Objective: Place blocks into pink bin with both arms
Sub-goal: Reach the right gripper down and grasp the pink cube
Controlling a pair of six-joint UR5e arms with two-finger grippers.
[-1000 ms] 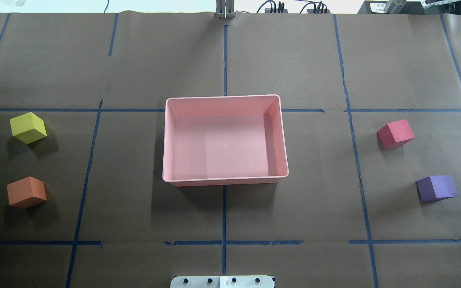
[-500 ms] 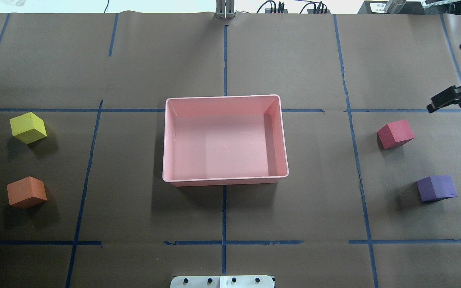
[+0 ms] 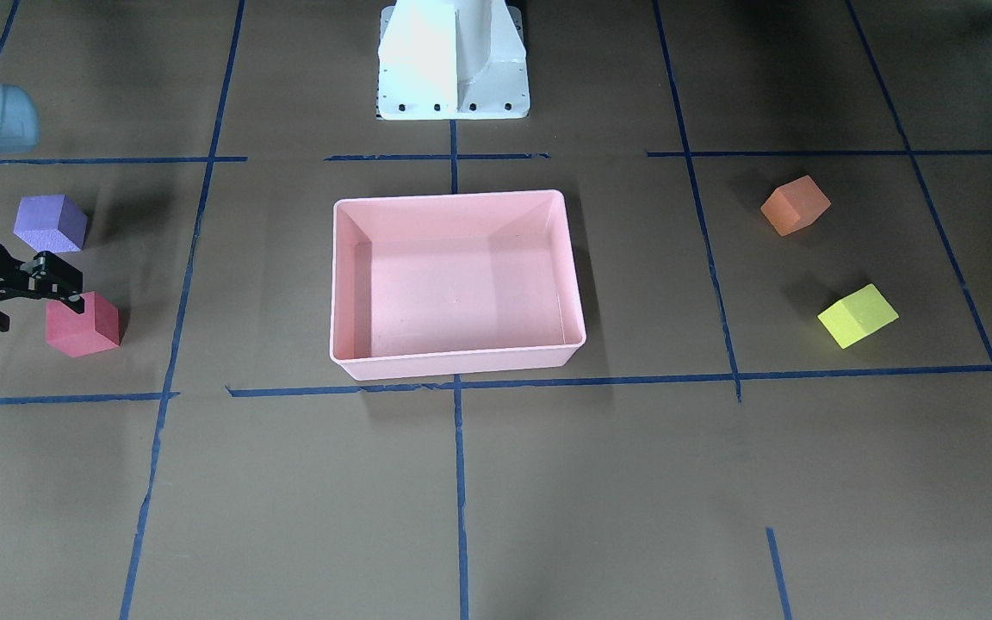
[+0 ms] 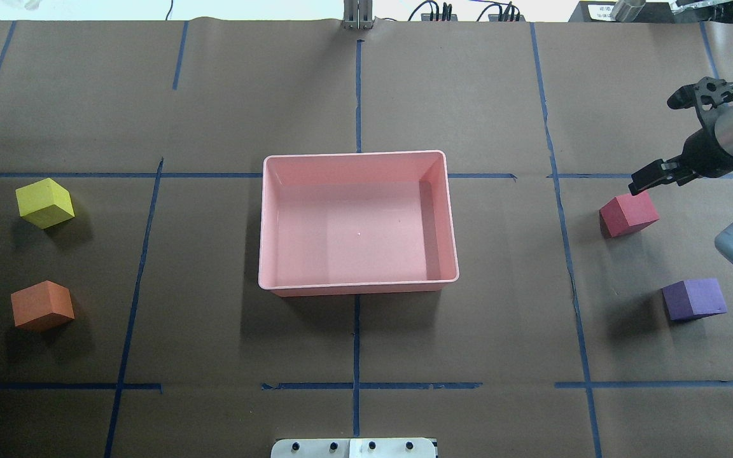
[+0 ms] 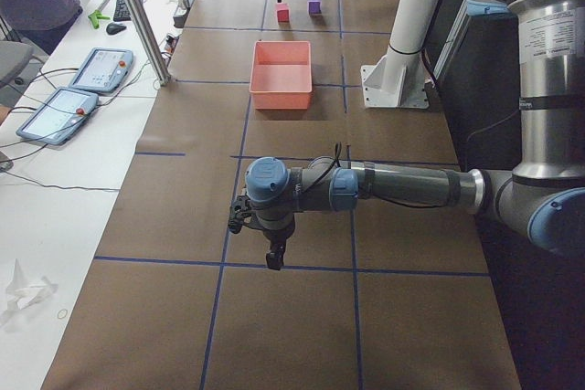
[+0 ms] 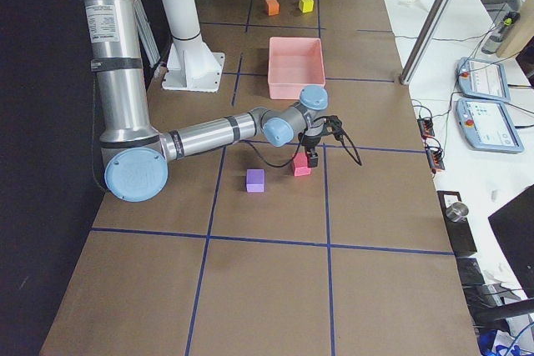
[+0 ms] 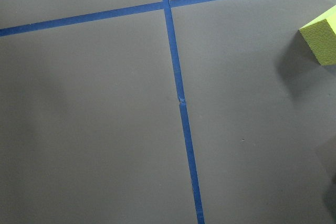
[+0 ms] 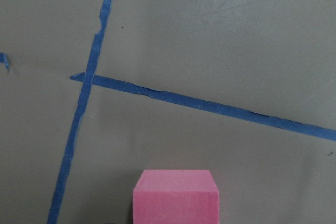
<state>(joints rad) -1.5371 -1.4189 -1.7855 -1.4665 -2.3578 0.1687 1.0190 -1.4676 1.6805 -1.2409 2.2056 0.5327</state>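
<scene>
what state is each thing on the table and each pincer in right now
pink bin, upright, empty
red block, on the table, not gripped
purple block, on the table, untouched
orange block, on the table, untouched
yellow-green block, on the table, untouched
right pincer, near the red block, open
left pincer, above the table, open or shut unclear

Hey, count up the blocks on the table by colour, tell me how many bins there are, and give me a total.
purple block: 1
red block: 1
orange block: 1
yellow-green block: 1
pink bin: 1
Total: 5 things, 4 blocks and 1 bin
</scene>
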